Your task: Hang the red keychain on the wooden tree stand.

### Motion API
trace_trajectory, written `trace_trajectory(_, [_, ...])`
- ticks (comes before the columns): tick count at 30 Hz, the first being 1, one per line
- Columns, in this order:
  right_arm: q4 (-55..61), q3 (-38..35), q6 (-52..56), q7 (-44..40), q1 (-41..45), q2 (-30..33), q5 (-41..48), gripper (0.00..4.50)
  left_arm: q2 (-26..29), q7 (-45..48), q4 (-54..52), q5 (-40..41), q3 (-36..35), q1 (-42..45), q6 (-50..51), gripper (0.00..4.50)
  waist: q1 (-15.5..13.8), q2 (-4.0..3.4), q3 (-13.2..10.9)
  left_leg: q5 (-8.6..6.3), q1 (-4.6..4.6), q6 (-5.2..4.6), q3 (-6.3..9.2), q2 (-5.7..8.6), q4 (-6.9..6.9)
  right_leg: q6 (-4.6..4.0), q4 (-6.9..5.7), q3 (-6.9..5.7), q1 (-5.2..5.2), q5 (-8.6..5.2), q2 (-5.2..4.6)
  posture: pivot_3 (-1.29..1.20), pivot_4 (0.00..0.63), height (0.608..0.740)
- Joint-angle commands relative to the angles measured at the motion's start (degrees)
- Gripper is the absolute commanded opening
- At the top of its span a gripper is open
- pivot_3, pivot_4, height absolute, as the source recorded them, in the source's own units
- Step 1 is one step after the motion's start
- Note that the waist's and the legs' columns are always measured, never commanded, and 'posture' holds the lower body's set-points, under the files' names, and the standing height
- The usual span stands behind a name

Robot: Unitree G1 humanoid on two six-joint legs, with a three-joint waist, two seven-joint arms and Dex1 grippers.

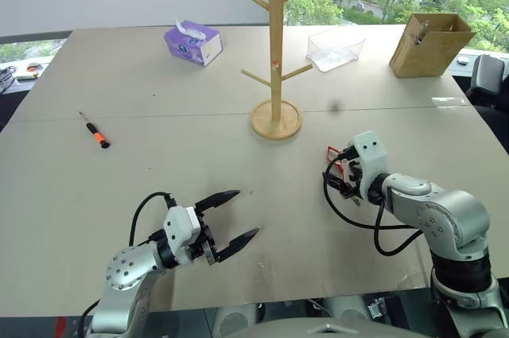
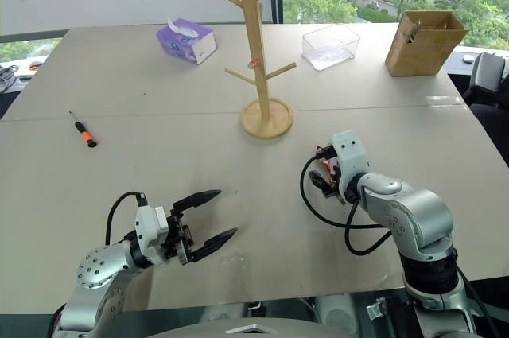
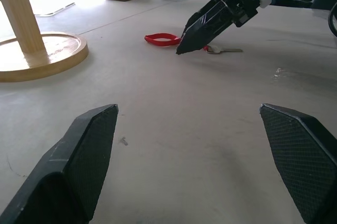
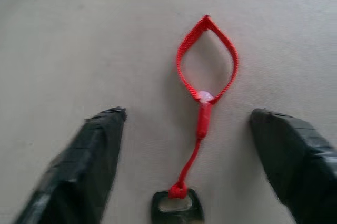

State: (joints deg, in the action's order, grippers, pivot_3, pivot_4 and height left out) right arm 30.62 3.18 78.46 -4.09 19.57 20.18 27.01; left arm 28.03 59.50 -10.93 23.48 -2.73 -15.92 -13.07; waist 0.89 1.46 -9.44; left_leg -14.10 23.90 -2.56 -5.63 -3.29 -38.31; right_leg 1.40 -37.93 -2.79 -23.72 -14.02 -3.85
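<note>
A wide, pale counter is seen, made of two boards joined along a seam that runs side to side just behind the base of the wooden tree stand. The stand is placed upright at about twelve o'clock from the counter's middle. Behind the counter, a window with green trees is seen at one o'clock and a plain pale wall at eleven. A purple tissue box is set at eleven o'clock from the stand, a clear plastic tray at two o'clock, and a brown cardboard box further right. A screwdriver with an orange-and-black handle is laid at nine o'clock. The red keychain is laid flat on the counter at four o'clock from the stand, between the parted fingers of the right end effector, ungripped. The left end effector is held wide and empty above the counter's near edge.
</note>
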Motion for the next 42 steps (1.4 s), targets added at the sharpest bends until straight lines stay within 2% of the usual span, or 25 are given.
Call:
trace_trajectory(1, [-1.1,2.0,1.0,-1.5,0.7,0.1,-0.5,2.16,0.0,-0.7,-0.6,-0.2,-0.1,0.1,-1.0,4.50,0.0,0.00,0.0,0.00,0.00,0.00,0.00,0.00,0.00,-0.01,0.00,0.00,0.00,0.00,0.00,0.00,0.150,0.740])
trace_trajectory(5, [-1.6,3.6,1.2,-2.7,0.8,0.7,-1.5,0.31,-0.1,-1.3,-0.5,-0.3,-0.2,0.4,-1.0,4.50,0.1,0.02,0.0,0.00,0.00,0.00,0.01,-0.01,0.03,0.01,0.01,-0.01,0.00,0.01,0.01,0.00,0.150,0.740])
trace_trajectory(6, [-1.6,3.8,1.2,-3.0,0.9,0.8,-1.7,0.01,-0.1,-1.4,-0.5,-0.4,-0.2,0.4,-1.0,4.50,0.1,0.03,0.1,0.00,-0.01,0.00,0.00,-0.01,0.03,0.01,0.02,-0.01,0.00,0.00,0.01,0.00,0.150,0.740])
trace_trajectory(13, [-1.2,3.2,-0.7,-4.8,1.0,0.8,-2.4,0.01,-0.5,-2.6,-1.2,-0.1,0.0,0.2,-0.4,4.50,0.1,0.04,0.1,0.00,-0.01,0.00,0.01,-0.01,0.04,-0.06,0.04,-0.04,0.00,-0.03,-0.05,0.00,0.150,0.740])
trace_trajectory(16, [-0.1,1.2,-6.5,-8.8,1.2,2.1,-1.4,0.01,-0.3,-4.2,-3.4,1.5,-0.5,1.6,2.6,4.50,0.0,-0.01,0.0,-0.01,0.00,0.00,0.01,-0.01,0.04,-0.06,0.05,-0.05,-0.01,-0.04,-0.06,0.00,0.150,0.740])
trace_trajectory(18, [2.6,0.8,-19.5,-17.2,2.3,7.1,-2.5,0.01,1.5,-6.2,-7.8,6.1,-2.1,4.4,9.0,4.50,-0.2,-0.14,-0.2,-0.01,0.04,0.00,0.02,0.00,0.04,-0.04,0.05,-0.06,-0.02,-0.03,-0.07,0.00,0.150,0.740])
trace_trajectory(20, [4.1,0.4,-28.1,-23.7,2.9,11.3,-2.8,0.01,3.6,-8.4,-11.7,10.4,-4.1,7.7,15.1,4.50,-0.5,-0.20,-0.2,0.01,0.21,-0.02,0.15,0.06,-0.02,0.11,0.07,-0.19,-0.08,0.03,-0.10,0.00,0.150,0.740])
trace_trajectory(23, [2.0,1.0,-41.5,-30.3,3.9,15.6,-6.1,0.01,8.1,-11.8,-14.5,17.0,-7.9,14.2,24.2,4.50,-0.3,-0.18,-0.2,0.01,0.26,-0.01,0.31,0.07,-0.05,0.26,0.11,-0.30,-0.03,-0.02,-0.04,0.00,0.150,0.740])
trace_trajectory(25, [0.2,0.7,-46.2,-32.7,6.0,16.4,-6.7,0.01,11.1,-13.3,-15.1,20.5,-10.1,18.6,29.4,4.50,-0.1,-0.17,-0.3,0.02,0.26,0.00,0.38,0.06,-0.03,0.32,0.11,-0.31,-0.02,-0.06,0.05,0.00,0.150,0.740])
trace_trajectory(27, [-1.6,1.3,-50.1,-33.8,8.1,16.6,-8.6,0.01,13.1,-14.2,-15.1,22.2,-11.5,21.8,32.5,4.50,0.1,-0.19,-0.3,0.02,0.20,0.02,0.31,0.05,-0.01,0.31,0.10,-0.20,-0.01,-0.04,0.13,0.00,0.150,0.740])
trace_trajectory(32, [-8.1,3.2,-51.5,-32.2,17.9,13.7,-12.3,0.01,16.1,-15.7,-13.2,24.8,-14.0,28.6,38.3,4.50,-0.1,-0.14,-0.5,0.08,0.16,0.11,0.22,0.05,0.00,0.16,0.08,-0.15,-0.03,0.05,0.16,0.00,0.150,0.740])
trace_trajectory(36, [-12.4,4.3,-53.6,-31.2,22.4,10.6,-15.1,0.01,16.3,-15.9,-12.9,24.9,-14.5,29.7,40.5,4.50,-0.2,-0.14,-0.5,0.21,0.14,0.34,0.17,0.05,0.02,0.13,0.09,-0.13,-0.01,0.06,0.14,0.00,0.150,0.740])
trace_trajectory(42, [-15.1,6.6,-56.5,-31.7,24.5,7.2,-17.6,0.01,16.0,-15.7,-12.7,23.9,-14.6,29.3,41.6,4.50,-0.2,-0.14,-0.5,0.21,0.18,0.35,0.09,0.05,0.01,0.13,0.09,-0.11,-0.03,0.07,0.10,0.00,0.150,0.740])
